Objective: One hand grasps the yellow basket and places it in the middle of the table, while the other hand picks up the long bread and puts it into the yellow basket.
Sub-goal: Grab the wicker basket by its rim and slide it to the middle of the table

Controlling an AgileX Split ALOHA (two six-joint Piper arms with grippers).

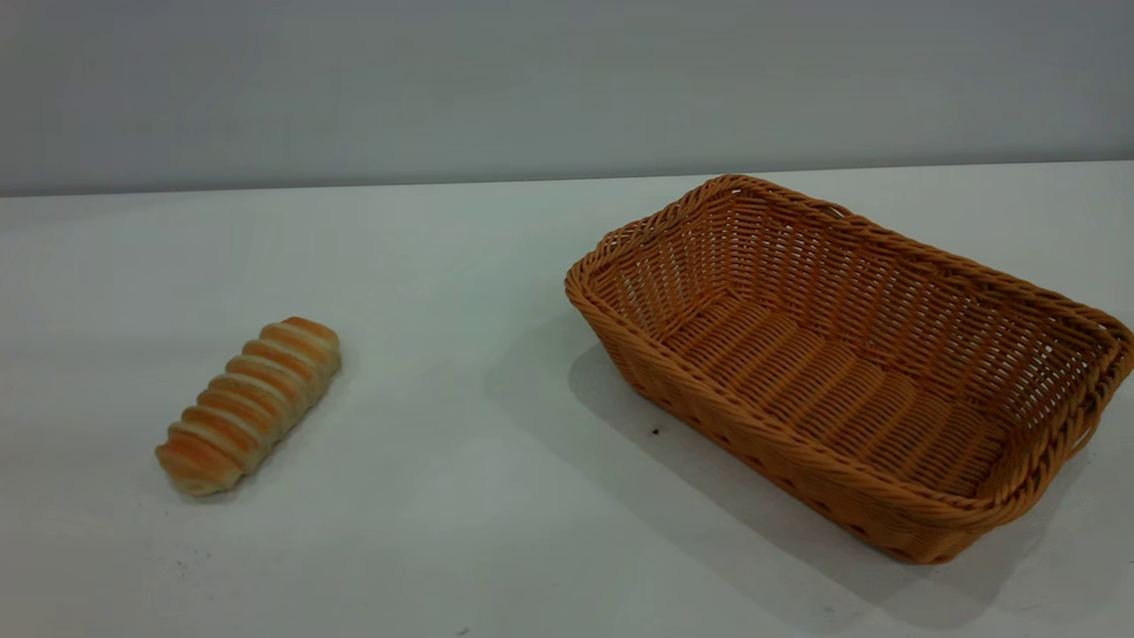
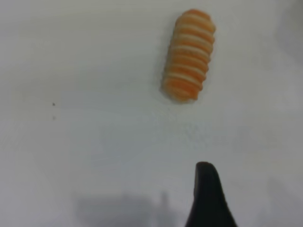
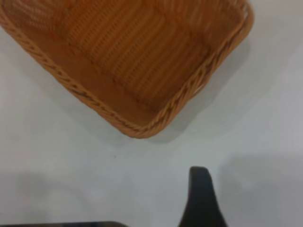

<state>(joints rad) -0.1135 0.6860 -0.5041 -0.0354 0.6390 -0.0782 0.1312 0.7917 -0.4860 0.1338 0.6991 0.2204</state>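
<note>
Seen from outside: bread (image 1: 249, 404) lying at bench (image 1: 443, 532) left, basket (image 1: 850, 363) at right, well apart, holding nothing. Left wrist: one left claw (image 2: 208, 198) finger above bare bench, bread ahead; opening impossible to tell. Right wrist: right claw (image 3: 202, 198) finger near basket corner; likewise.

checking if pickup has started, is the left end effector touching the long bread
Apart. The left wrist view shows bare table between the left end effector and the long bread.
</note>
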